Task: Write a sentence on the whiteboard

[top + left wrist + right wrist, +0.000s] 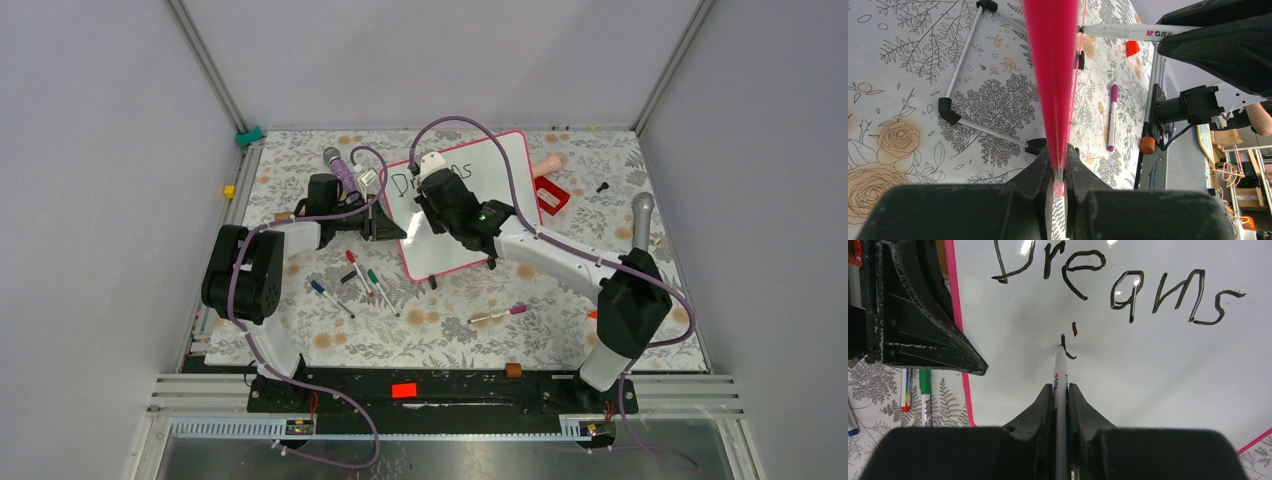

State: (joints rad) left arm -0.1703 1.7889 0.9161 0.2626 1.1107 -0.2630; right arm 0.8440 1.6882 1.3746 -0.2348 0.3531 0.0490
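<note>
My left hand (pixel 1060 182) was pinched shut on the board's (pixel 500 170) pink frame (pixel 1053 75), bracing it on the tabletop (pixel 450 335) against pen pressure. My right hand (pixel 1061 390) clamped the marker (pixel 1061 372), tip touching white just under the sentence (pixel 1120 287). Only "Dreams" written, second line barely begun.

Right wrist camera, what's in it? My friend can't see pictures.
The right gripper pinches a marker with its tip on the whiteboard, at small black strokes just below the handwritten word Dreams.
</note>
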